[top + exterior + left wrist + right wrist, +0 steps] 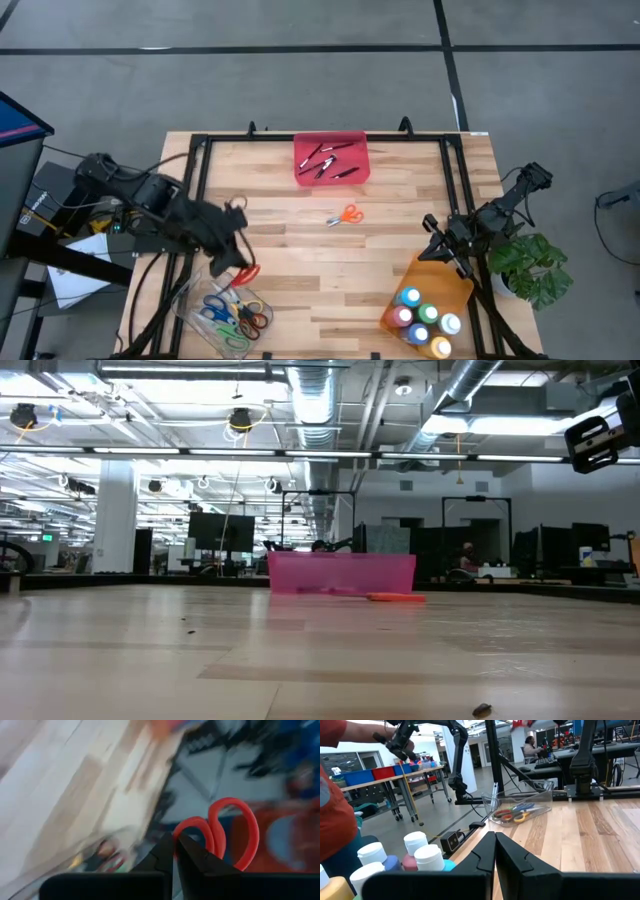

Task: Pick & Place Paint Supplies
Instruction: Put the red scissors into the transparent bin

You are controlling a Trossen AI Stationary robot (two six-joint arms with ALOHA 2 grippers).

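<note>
My left gripper is at the table's left, over the far end of a clear tray that holds several scissors with coloured handles. It is shut on red-handled scissors. Orange-handled scissors lie flat at mid-table. Thin dark sticks lie in a red tray at the far edge. White-capped paint bottles stand in an orange tray at the near right. My right gripper is shut and empty, over that tray's far end. My left gripper pinches the red-handled scissors between its two fingers, just beside the handle loops. Both red loops stick out past the fingertips. The blades are hidden by the fingers. The scissors are held clear of the tray below.
A dark metal frame runs along the table's far, left and right sides. A potted plant stands off the right edge. Bare wood lies between the trays around the orange scissors. A person in a red sleeve is at the table's near side.
</note>
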